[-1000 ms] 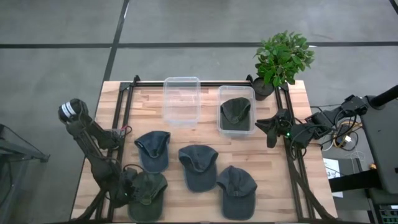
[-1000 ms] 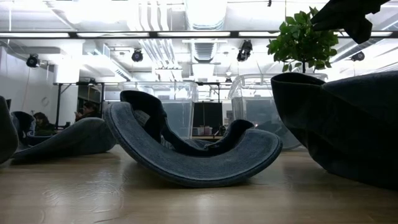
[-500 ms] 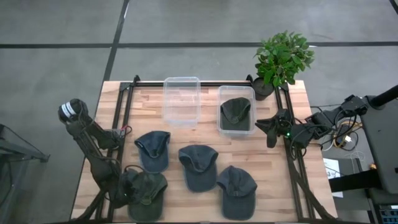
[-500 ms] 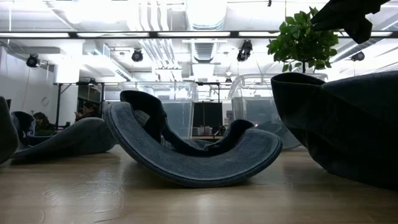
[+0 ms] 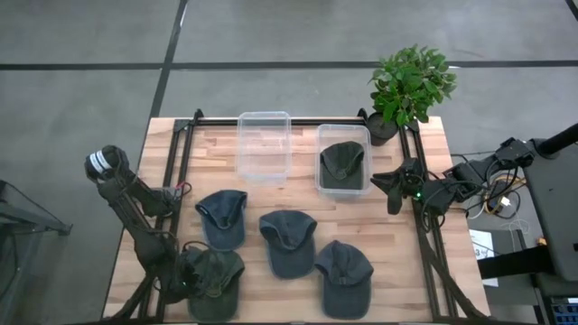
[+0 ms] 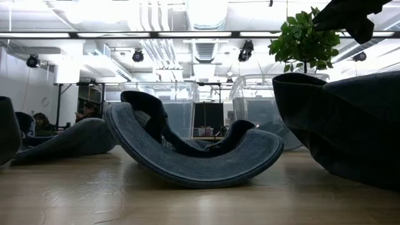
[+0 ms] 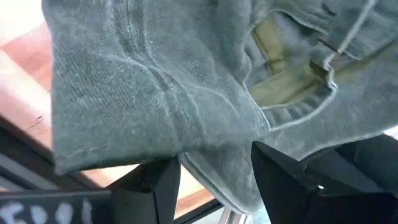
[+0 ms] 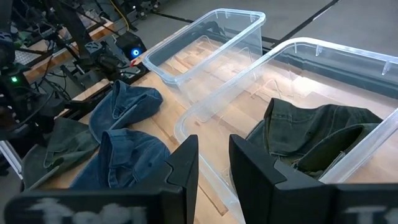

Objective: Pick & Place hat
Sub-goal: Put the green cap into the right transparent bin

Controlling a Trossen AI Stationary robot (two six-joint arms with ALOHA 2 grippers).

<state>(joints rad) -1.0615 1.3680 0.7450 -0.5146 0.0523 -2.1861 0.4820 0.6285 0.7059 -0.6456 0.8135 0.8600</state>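
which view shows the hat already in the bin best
The right wrist view: the green hat lies close and unobstructed in the clear bin. The high view shows it small; low and left wrist views don't show it clearly.

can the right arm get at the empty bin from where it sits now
Probably yes. The right gripper waits open beside the bin holding a green hat; the empty bin lies just beyond, with that filled bin between them.

High view looks straight down on the whole bench (image 5: 244, 262). Low view sits at bench level, facing the room. Wrist views sit close (left nearest). High and right wrist views share the clear bins (image 8: 217, 56).
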